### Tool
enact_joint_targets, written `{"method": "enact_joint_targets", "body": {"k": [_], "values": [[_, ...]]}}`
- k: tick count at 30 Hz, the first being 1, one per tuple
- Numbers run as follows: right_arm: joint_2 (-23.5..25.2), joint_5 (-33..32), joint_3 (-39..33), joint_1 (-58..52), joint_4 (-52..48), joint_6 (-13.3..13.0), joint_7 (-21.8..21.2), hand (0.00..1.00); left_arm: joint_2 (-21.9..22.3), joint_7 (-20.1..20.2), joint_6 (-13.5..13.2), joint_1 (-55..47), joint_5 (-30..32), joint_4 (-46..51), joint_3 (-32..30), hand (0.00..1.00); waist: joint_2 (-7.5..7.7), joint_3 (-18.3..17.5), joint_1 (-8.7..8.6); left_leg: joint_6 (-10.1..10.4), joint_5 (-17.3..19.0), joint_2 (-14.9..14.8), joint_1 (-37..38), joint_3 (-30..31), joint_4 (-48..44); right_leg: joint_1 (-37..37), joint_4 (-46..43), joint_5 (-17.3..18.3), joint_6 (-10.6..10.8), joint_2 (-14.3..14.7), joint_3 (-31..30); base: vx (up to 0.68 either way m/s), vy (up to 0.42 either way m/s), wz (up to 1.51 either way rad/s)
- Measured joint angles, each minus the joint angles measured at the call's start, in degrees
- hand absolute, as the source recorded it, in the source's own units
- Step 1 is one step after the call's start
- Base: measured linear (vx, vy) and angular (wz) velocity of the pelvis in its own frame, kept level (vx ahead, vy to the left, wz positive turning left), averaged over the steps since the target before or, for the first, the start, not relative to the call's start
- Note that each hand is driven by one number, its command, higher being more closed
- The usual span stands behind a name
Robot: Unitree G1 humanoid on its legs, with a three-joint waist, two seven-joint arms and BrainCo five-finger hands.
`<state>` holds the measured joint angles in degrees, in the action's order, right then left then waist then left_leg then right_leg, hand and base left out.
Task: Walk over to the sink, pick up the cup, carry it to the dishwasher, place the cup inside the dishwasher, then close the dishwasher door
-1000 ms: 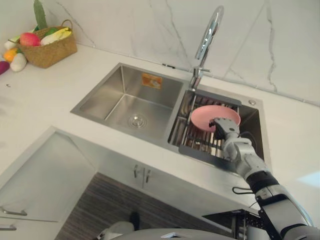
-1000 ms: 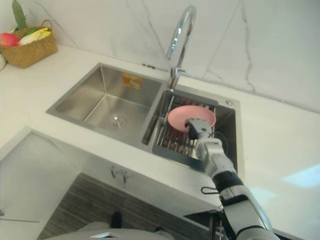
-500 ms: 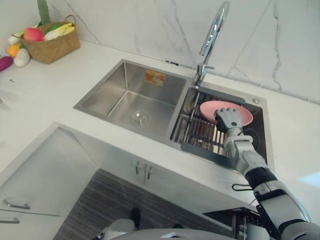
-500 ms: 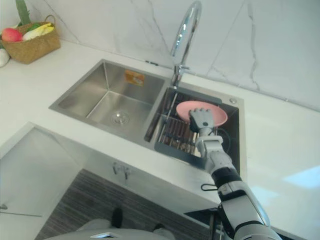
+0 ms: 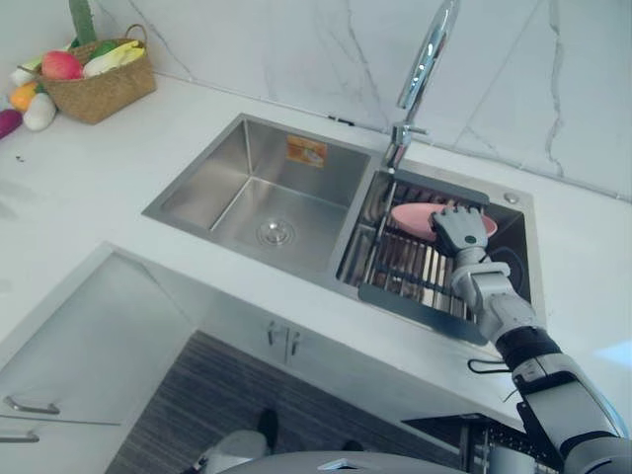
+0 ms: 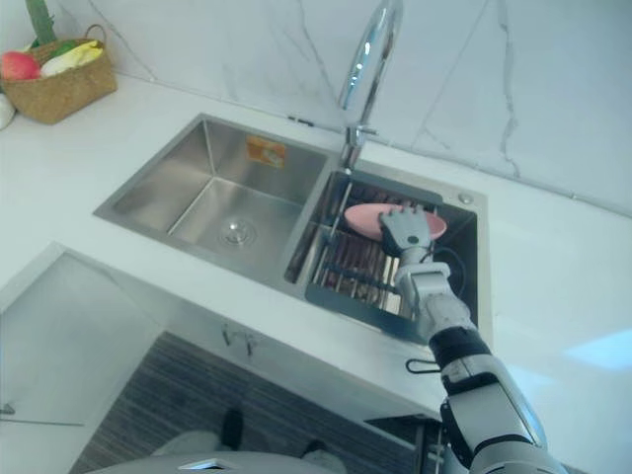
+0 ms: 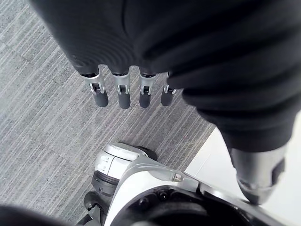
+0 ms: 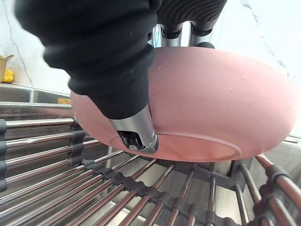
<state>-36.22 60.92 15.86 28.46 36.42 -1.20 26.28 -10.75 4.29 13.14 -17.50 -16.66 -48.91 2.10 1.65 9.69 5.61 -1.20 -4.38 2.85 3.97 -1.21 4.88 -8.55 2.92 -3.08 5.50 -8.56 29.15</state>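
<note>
A pink bowl [image 5: 413,215] hangs a little above the bars of the wire rack [image 5: 404,274] in the sink's right basin. In the right wrist view the bowl [image 8: 211,103] is tipped, its base turned towards the rack. My right hand [image 5: 460,229] is shut on it, with fingers [image 8: 170,33] curled over the rim and the thumb [image 8: 136,132] against the outer wall. My left hand [image 7: 120,92] hangs over the grey floor with straight fingers, holding nothing.
The steel left basin [image 5: 259,195] has a drain and an orange sticker. A tall chrome faucet [image 5: 423,69] rises behind the rack. A woven basket of fruit [image 5: 94,84] stands at the far left of the white counter [image 5: 89,188]. White cabinet doors [image 5: 281,341] lie below.
My right hand has turned a little at the bowl's rim and closed on it. The bowl has tipped from facing me to nearly edge-on. The camera has shifted slightly.
</note>
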Motion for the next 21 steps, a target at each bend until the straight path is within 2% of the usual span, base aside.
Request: {"method": "enact_joint_targets", "body": {"k": [9, 12, 19, 21], "values": [[-5.43, 0.42, -0.8, 0.0, -4.68, -1.28, 0.37, 1.0, 0.0, -0.01, 0.28, -0.17, 0.07, -0.18, 0.32, 0.0, -0.34, 0.11, -1.48, -0.3, 0.54, -0.17, -0.05, -2.63, 0.0, 1.44, 0.23, -0.92, -0.07, 0.03, -3.04, 0.0, 0.015, -0.18], [-7.09, 2.42, -3.13, 0.0, -7.03, -2.37, 0.57, 1.0, 0.01, -0.01, 0.34, -0.17, 0.1, -0.24, 0.36, 0.0, -0.37, 0.09, -1.99, -0.34, 0.57, -0.21, -0.27, -3.71, 0.0, 2.22, 0.24, -1.28, -0.03, 0.03, -4.1, 0.01, 0.01, -0.17], [-12.1, 2.5, -6.3, 0.0, -8.6, -3.65, 1.69, 1.0, 0.01, -0.03, 0.29, -0.15, 1.29, -0.93, 0.7, 0.0, -0.3, 0.06, -3.02, -0.45, 0.6, -0.28, 0.33, -5.75, -0.01, 2.76, 0.25, -1.65, -0.06, 0.19, -6.37, 0.02, 0.004, -0.17], [-12.28, 2.48, -9.64, -0.11, -8.66, -3.67, 2.47, 1.0, 0.0, -0.04, 0.62, -0.17, 2.34, -1.33, 1.0, 0.0, -0.28, 0.06, -3.69, -0.61, 0.78, -0.38, 0.72, -6.89, -0.01, 2.84, 0.23, -1.8, -0.13, 0.38, -7.23, -0.01, 0.0, -0.18]]}}
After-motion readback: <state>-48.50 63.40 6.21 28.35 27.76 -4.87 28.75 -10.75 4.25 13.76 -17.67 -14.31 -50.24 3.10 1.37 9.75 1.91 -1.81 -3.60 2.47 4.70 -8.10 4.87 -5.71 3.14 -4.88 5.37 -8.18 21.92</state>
